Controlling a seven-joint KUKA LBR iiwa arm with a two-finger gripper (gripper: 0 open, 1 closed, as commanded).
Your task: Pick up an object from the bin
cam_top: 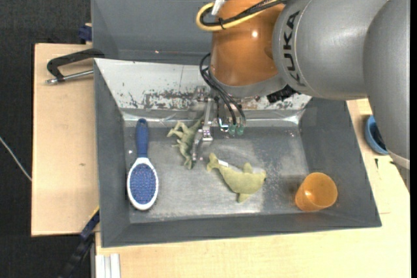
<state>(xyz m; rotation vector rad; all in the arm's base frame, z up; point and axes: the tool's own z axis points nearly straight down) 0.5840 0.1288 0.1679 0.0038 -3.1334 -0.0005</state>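
Note:
My gripper hangs below the orange wrist cover, near the middle of the bin's back half. Its tip is down against the right side of a small olive-green toy dinosaur, which lies on the bin floor just left of it. A yellow-green toy sea animal with a tail fin lies a little to the right and nearer the front, apart from the gripper.
A blue and white hairbrush lies along the left side of the bin floor, handle toward the back. An orange cup sits in the front right corner. The arm and its orange cover hang over the bin's back right.

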